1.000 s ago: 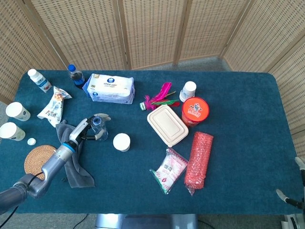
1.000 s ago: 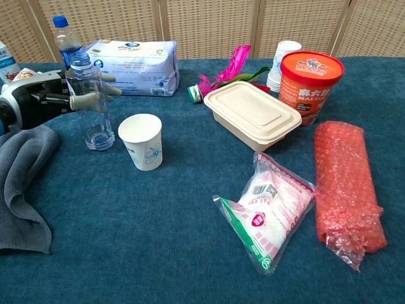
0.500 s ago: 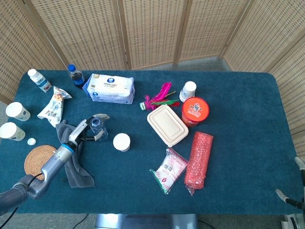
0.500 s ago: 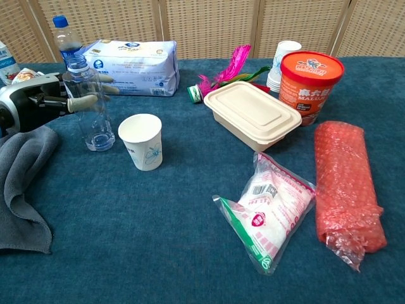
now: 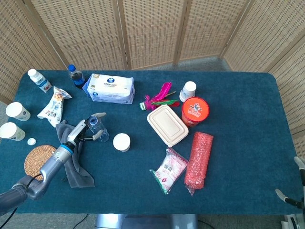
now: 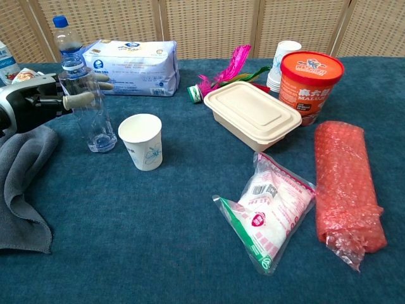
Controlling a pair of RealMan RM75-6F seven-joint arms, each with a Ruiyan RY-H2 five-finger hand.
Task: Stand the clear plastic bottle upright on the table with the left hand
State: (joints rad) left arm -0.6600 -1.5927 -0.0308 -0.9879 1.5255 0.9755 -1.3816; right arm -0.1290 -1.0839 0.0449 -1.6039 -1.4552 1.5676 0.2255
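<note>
Now upright on the table (image 6: 190,266), the clear plastic bottle (image 6: 88,104) stands at nine o'clock of a paper cup (image 6: 142,140), the left hand (image 6: 35,101) with fingers loosely around it. Opening wide and withdrawing sideways should avoid tipping it.

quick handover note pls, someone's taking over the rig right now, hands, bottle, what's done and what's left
Left hand: beside the clear plastic bottle, fingers around its upper part; whether they grip or only touch it cannot be told.
Right hand: only some fingers show at the head view's lower right edge, off the table, nothing seen in them.
Bottle: upright, base on the table, next to the paper cup and the grey cloth.
Done: bottle is standing.
Left: open the fingers and draw the left hand clear without tipping it.
</note>
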